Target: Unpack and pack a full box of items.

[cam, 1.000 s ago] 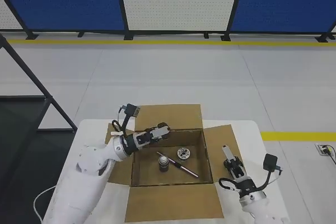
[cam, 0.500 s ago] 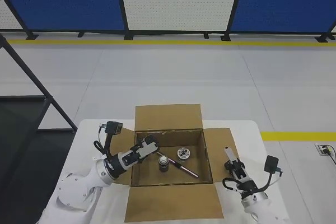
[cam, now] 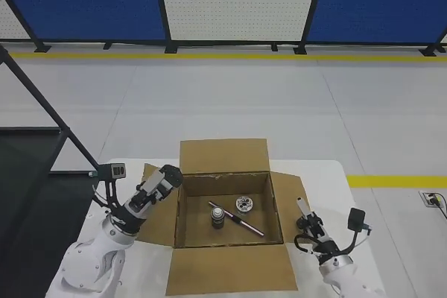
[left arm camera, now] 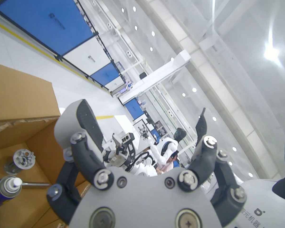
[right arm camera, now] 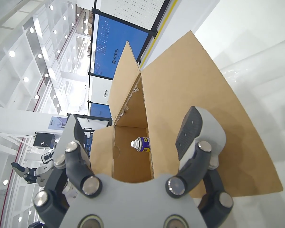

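Observation:
An open cardboard box (cam: 223, 155) stands on the white table with its four flaps spread out. Inside it a spray can (cam: 217, 217) stands upright, with a round metal part (cam: 243, 203) and a thin metal rod (cam: 242, 223) lying beside it. My left gripper (cam: 166, 177) hangs open and empty above the box's left flap. In the left wrist view the left gripper (left arm camera: 144, 124) holds nothing, with the can (left arm camera: 9, 186) and the round part (left arm camera: 21, 159) down in the box. My right gripper (cam: 301, 210) is open over the right flap; in its own view the right gripper (right arm camera: 133, 129) faces the can (right arm camera: 140, 143).
The white table (cam: 324, 170) has bare strips left and right of the flaps. A dark metal rack (cam: 30, 141) stands off the table's left side. Beyond the table lies open floor with a yellow line (cam: 223, 56).
My left arm has pulled back from over the box's far left corner to above the left flap. The right gripper has shifted slightly toward the table's near edge.

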Tool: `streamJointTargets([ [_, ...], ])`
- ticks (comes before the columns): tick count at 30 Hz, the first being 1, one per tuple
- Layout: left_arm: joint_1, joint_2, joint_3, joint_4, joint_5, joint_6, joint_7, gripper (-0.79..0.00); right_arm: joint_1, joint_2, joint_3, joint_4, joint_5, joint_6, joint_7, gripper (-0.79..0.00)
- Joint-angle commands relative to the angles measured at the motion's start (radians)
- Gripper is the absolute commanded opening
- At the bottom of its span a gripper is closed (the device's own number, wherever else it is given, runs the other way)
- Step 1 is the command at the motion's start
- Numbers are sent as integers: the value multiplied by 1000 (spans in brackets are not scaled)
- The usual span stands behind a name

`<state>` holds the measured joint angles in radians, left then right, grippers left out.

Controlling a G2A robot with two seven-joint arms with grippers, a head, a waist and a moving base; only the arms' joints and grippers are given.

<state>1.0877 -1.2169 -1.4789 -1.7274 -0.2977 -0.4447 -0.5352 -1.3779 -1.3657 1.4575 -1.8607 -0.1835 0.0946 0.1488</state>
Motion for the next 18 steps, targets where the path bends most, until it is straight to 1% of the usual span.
streamJointTargets([
  [1, 19, 1, -12, -5, 2, -4, 16, 0, -7, 0, -1, -17, 9, -38, -1, 0],
  [4, 29, 2, -17, -10, 1, -7, 24, 0, -16, 1, -8, -59, -4, -85, -14, 0],
  [6, 29, 2, -17, -10, 1, -7, 24, 0, -16, 1, -24, -90, -9, -117, -1, 0],
  [8, 29, 2, -17, -10, 1, -7, 24, 0, -10, 1, -40, -114, -22, -127, 15, 0],
  [13, 29, 2, -17, -10, 1, -7, 24, 0, 44, 1, -106, -147, -57, -102, 91, 0],
  [18, 29, 2, -17, -10, 1, -7, 24, 0, 130, -5, -183, -124, -95, -52, 135, 0],
])
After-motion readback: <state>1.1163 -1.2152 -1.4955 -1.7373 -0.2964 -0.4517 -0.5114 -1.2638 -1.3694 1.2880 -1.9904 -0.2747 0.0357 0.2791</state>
